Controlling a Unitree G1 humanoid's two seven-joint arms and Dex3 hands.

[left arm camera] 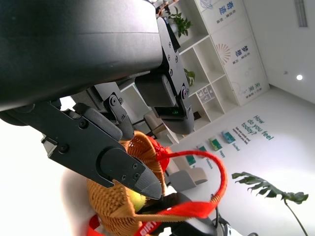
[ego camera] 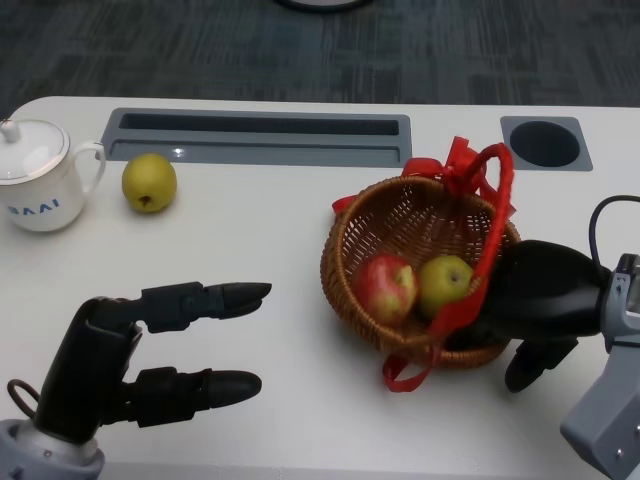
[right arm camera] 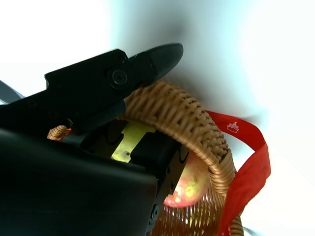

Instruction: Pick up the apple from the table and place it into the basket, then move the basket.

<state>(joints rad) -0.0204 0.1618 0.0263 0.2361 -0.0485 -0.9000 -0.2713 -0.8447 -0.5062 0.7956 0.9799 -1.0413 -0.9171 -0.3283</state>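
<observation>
Left hand [ego camera: 120,370]: black, fingers spread and extended, holding nothing, hovering over the white table [ego camera: 260,290].

Right hand [ego camera: 535,300]: black, fingers opening over the rim of the round woven wicker basket [ego camera: 350,240] with red ribbon handle [ego camera: 490,215].

Inside the basket, beside the right hand: a red-yellow apple [ego camera: 385,288] and a green apple [ego camera: 444,284].

Beyond the left hand: a loose yellow-green apple [ego camera: 149,182] and a white lidded mug [ego camera: 42,175].

A white mug [ego camera: 42,185] on the counter carries blue letters on its side; "AAI" is clear, and the letter before it is partly cut off, so it may read "BAAI". In the left wrist view, a white wall [left arm camera: 275,105] bears green slanted lettering reading "How do you feel today?". Panels [left arm camera: 222,12] high on the shelving there show blue Chinese characters, too small to read. The red ribbon [right arm camera: 246,162] has a small white mark, unreadable.
</observation>
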